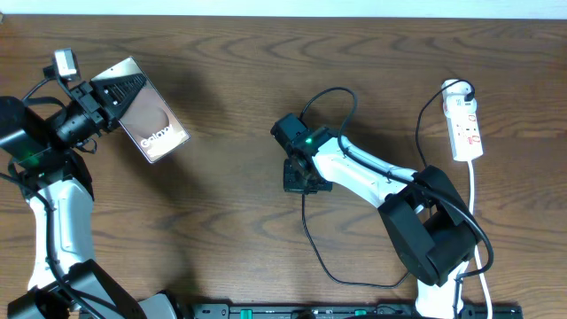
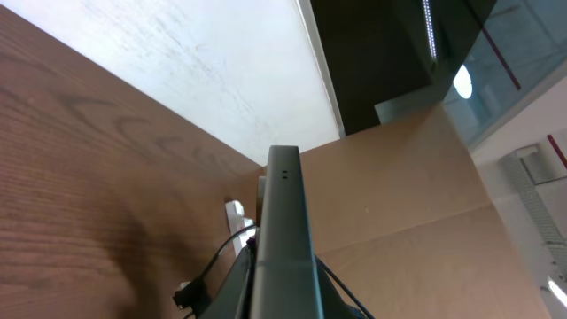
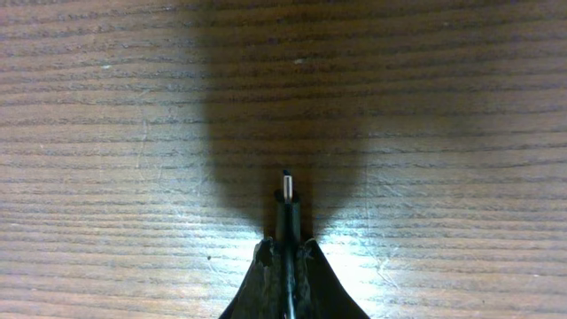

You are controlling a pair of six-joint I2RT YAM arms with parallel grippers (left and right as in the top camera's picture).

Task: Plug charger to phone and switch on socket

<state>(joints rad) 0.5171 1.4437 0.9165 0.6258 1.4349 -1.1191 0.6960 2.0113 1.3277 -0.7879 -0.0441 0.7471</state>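
The phone, a bronze-grey slab with white lettering, is held tilted above the table at the left by my left gripper, which is shut on its upper end. In the left wrist view the phone shows edge-on between the fingers. My right gripper at the table's middle is shut on the charger's plug, its metal tip pointing out past the fingertips over bare wood. The charger's thin black cable loops over the table. The white socket lies at the far right.
The socket's white cord runs down the right side past the right arm's base. The left arm's base sits at the lower left. A black rail lies along the front edge.
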